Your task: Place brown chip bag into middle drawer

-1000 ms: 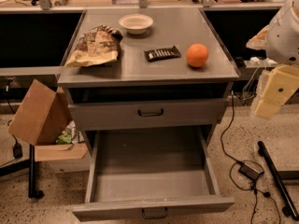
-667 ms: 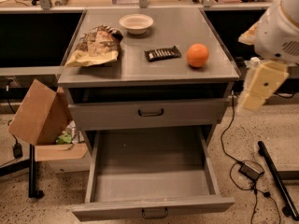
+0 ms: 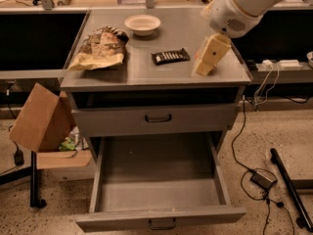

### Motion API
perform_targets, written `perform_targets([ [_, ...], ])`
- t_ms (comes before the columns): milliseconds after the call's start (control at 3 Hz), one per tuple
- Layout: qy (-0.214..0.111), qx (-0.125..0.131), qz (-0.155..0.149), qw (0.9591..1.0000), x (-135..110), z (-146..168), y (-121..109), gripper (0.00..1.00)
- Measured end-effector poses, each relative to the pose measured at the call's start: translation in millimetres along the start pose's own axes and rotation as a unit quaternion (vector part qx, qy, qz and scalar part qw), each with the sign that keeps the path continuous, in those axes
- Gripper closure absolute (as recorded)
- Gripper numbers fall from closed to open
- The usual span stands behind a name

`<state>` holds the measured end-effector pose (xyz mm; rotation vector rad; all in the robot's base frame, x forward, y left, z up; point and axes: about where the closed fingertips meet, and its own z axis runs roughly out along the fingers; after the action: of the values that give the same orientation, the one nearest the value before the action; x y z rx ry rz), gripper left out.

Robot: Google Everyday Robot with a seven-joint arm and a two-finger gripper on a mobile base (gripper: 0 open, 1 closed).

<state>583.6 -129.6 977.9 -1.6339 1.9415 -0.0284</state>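
gripper (image 3: 210, 57), open and empty, hovers over the front-right corner of the bench (image 3: 156, 75), well apart from the bag (image 3: 100, 50) at its left edge; drawer (image 3: 161, 180) open below, ready to receive it.

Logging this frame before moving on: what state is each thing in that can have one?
middle drawer: pulled open, nothing inside.
upper drawer: closed.
brown chip bag: crumpled, lying on the cabinet top, left side.
white bowl: upright at the back.
black wrapper: lying flat.
gripper: over the top's right front, away from the bag.
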Motion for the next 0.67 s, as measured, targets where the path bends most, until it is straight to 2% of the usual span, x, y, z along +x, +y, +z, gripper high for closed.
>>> perform_targets([
  [333,-0.081,-0.012,-0.006,0.9967,-46.8,40.7,-34.0,0.0],
  [667,-0.093,-0.013,-0.002,0.9956,-51.2,47.3,-42.2,0.0],
])
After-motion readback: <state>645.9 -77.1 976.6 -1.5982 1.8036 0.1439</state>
